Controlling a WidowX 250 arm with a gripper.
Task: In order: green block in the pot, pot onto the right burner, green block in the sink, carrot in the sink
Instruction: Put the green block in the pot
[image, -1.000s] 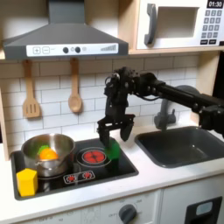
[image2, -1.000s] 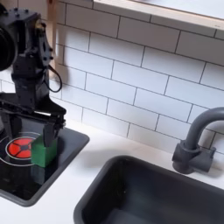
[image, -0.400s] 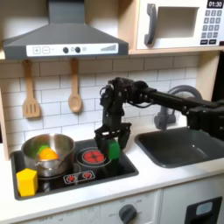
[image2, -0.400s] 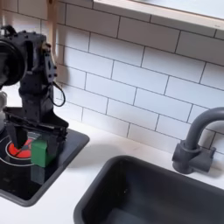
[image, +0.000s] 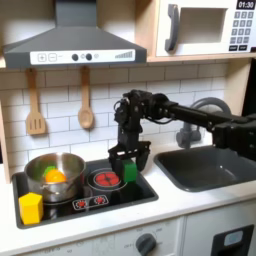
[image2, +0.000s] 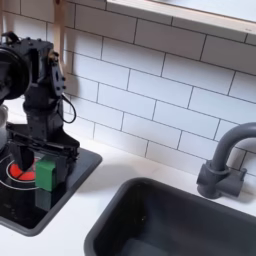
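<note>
Arm bent down over the stove, end effector (image: 130, 163) fingers spread astride the green block (image: 130, 171)

in the second exterior view, the picture's bottom edge is cutting off the sink (image2: 150, 215), and the left edge is cropping the stove (image2: 20, 205). the gripper (image2: 32, 168) is partly hiding the green block (image2: 45, 177), so whether the fingers are touching it is unclear.

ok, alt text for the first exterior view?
Black robot arm's gripper open around the green block on the stove's right burner. Steel pot holding an orange carrot on the left burner, yellow block in front, sink at right.
</note>
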